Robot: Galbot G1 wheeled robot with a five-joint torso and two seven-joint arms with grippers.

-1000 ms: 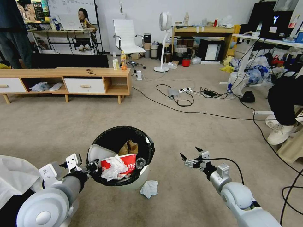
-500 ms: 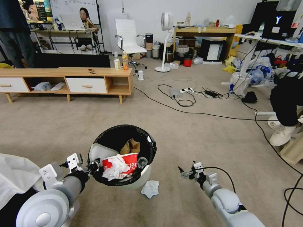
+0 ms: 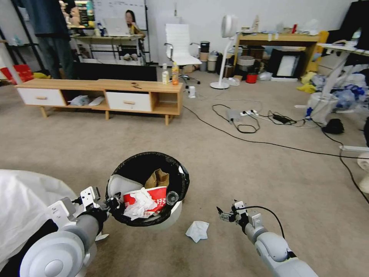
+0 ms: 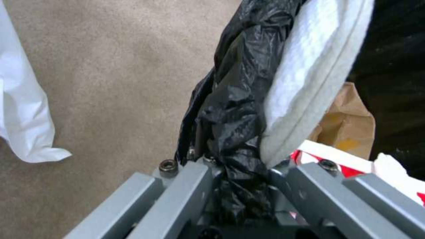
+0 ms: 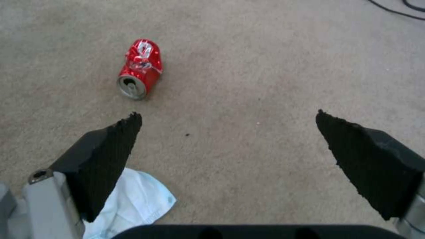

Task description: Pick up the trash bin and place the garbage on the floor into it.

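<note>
My left gripper (image 3: 112, 204) is shut on the near rim of the trash bin (image 3: 173, 213) and holds it up off the floor (image 3: 269, 173). The left wrist view shows its jaws pinching the black liner (image 4: 230, 132). Inside the bin lie a red-and-white noodle cup (image 3: 153, 194), white tissue (image 3: 139, 204), brown paper (image 3: 157, 179) and a small bottle (image 3: 172, 197). My right gripper (image 3: 225, 215) hangs open low over the carpet. A crumpled tissue (image 3: 197, 231) (image 5: 137, 202) lies by one of its fingers (image 5: 111, 156). A crushed red can (image 5: 139, 68) lies a little beyond the gripper.
Black cables (image 3: 250, 140) cross the carpet ahead and to the right. A low wooden cabinet (image 3: 115, 96) stands at the back left, with a fan (image 3: 225, 50) and a chair (image 3: 180, 50) behind. A white sheet (image 3: 23, 207) lies at my left side.
The whole head view has shifted, so the camera turned left. My right gripper dropped lower. The left gripper still holds the bin.
</note>
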